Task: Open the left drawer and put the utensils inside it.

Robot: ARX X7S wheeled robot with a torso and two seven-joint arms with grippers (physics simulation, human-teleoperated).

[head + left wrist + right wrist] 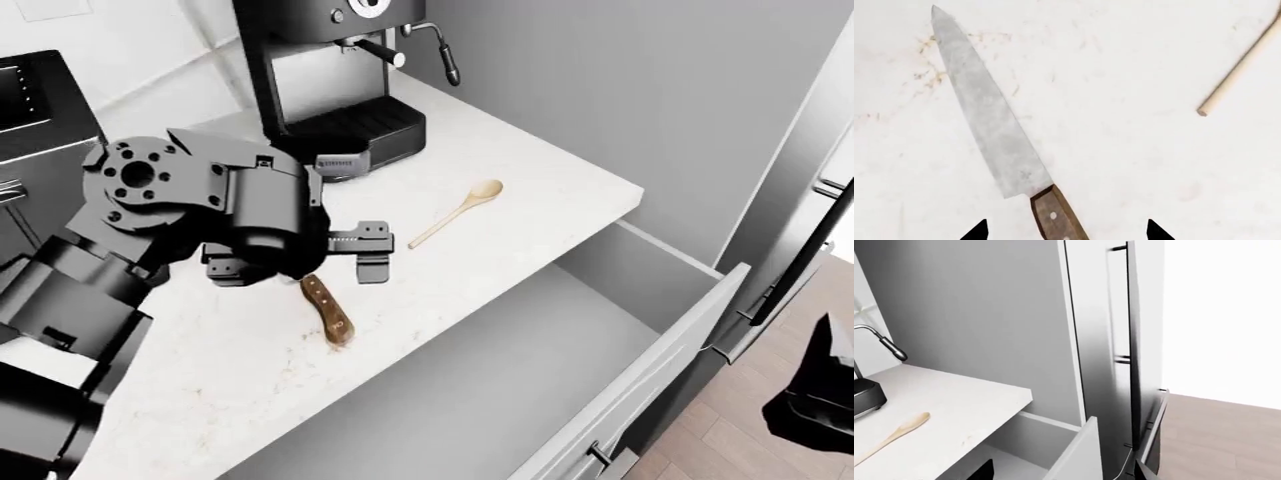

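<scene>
Left gripper spread over knife, seemingly untouched

Your knife and wooden spoon lie apart on the countertop, above the open drawer.

Matte black left arm with bolt-ringed round joint, blocky hand.

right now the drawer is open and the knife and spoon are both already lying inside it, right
Not quite. The drawer is open, but the knife and spoon both lie on the countertop, not inside it; the head view shows this.
</scene>
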